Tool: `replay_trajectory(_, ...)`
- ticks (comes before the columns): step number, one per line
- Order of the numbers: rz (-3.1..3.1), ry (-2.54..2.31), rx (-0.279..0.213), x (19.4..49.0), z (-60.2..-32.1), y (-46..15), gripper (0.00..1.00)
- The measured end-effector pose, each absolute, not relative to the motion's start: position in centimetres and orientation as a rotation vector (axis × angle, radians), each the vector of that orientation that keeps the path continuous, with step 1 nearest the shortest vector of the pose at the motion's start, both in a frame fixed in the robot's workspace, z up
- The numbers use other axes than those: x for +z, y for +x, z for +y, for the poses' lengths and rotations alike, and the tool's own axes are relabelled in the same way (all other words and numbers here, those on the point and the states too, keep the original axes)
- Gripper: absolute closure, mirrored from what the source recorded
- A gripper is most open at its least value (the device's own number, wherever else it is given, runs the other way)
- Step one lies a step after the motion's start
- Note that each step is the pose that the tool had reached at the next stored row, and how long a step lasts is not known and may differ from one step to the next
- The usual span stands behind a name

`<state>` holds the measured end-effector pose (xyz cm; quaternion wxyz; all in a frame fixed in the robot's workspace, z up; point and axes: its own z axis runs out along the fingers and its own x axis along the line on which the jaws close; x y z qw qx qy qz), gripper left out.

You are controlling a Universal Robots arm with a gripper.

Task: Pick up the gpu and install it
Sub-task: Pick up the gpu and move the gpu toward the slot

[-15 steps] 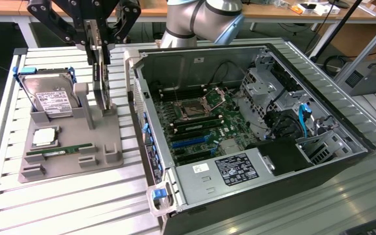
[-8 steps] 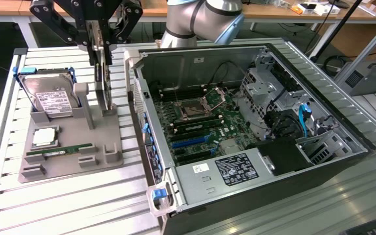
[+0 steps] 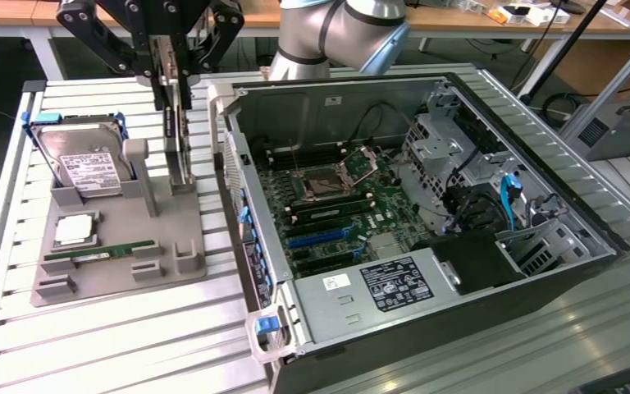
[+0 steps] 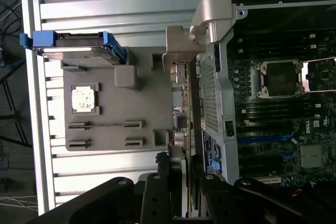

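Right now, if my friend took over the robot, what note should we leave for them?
Gripper: shut on the gpu, gripping its upper part.
Where things are: the gpu stands on edge over the grey holder tray, next to the open computer case. The hard drive and memory stick lie on the tray.
Done: the card is grasped. I cannot tell if it has left its stand.
Left: the gpu is not yet in the case.
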<state>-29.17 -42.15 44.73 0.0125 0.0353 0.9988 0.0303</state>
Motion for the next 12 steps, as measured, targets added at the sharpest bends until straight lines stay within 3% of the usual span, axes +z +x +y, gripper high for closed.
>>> replay_trajectory(12, 3.113, 0.110, 0.083, 44.2, -42.2, -27.0, 0.73)
